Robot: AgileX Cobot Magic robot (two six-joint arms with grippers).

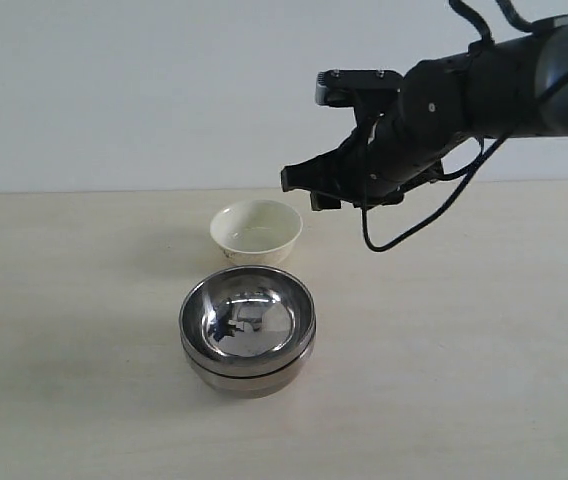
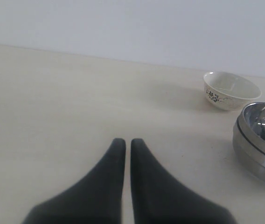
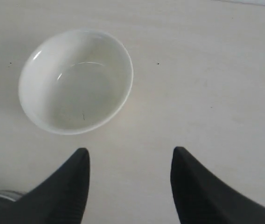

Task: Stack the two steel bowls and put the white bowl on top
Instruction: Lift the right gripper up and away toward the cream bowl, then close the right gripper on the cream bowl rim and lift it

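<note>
Nearest: two steel bowls (image 1: 247,330) nested on table (image 1: 484,380), stacking done. Just behind: white bowl (image 1: 256,231) upright, not yet on top. Above it: right gripper (image 1: 302,188) half open, empty. Aside: left gripper (image 2: 123,144) closed, empty.

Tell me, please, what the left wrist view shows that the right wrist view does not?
Only the left wrist view shows the shut left gripper, the nested steel bowls from the side, and the dark flower pattern outside the white bowl. Only the right wrist view shows the open right gripper and the white bowl's empty inside from above. Both show the white bowl standing on the pale table.
</note>
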